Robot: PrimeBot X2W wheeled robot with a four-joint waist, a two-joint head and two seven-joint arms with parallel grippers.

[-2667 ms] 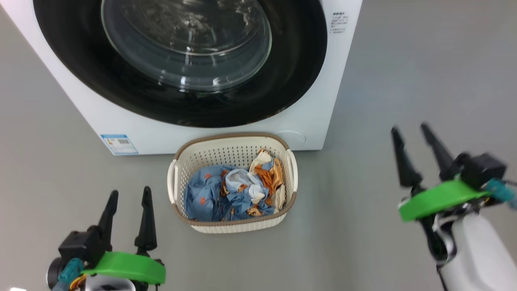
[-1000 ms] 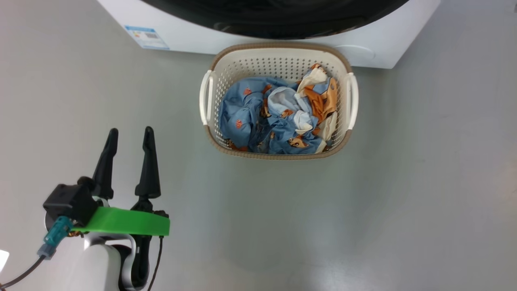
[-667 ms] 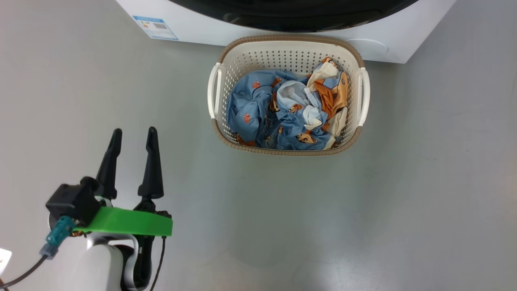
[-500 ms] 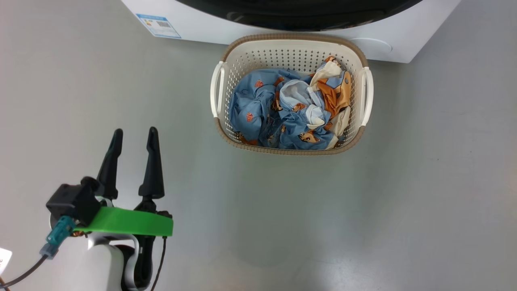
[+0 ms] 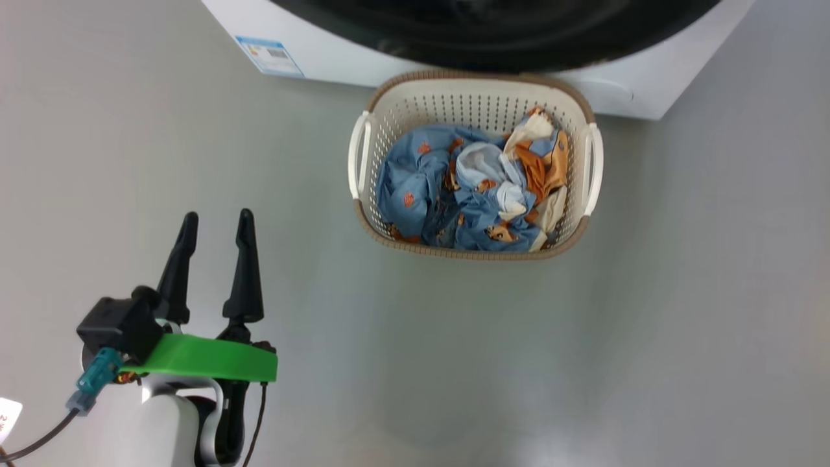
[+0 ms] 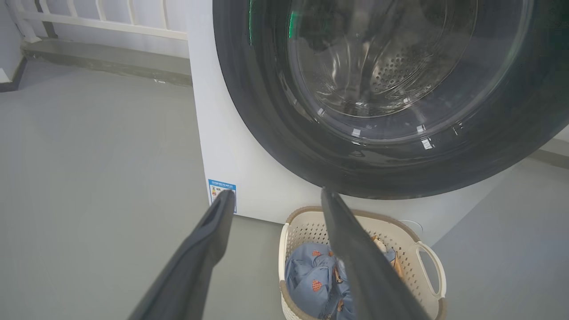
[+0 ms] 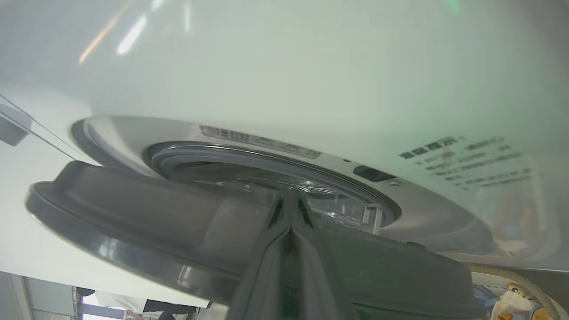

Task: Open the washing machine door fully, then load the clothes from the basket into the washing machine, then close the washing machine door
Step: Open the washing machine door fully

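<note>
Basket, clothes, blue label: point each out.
basket [image 5: 447, 107]: head view, perforated back wall.
clothes [image 5: 415, 188]: head view, blue fabric on the pile's left.
blue label [image 5: 269, 56]: head view, middle of the sticker.

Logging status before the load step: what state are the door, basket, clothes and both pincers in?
washing machine door: ajar, not fully open.
basket: upright on the floor before the washing machine, loaded.
clothes: crumpled in the basket.
left pincer: open, empty.
right pincer: shut, tips at the door's edge.
</note>
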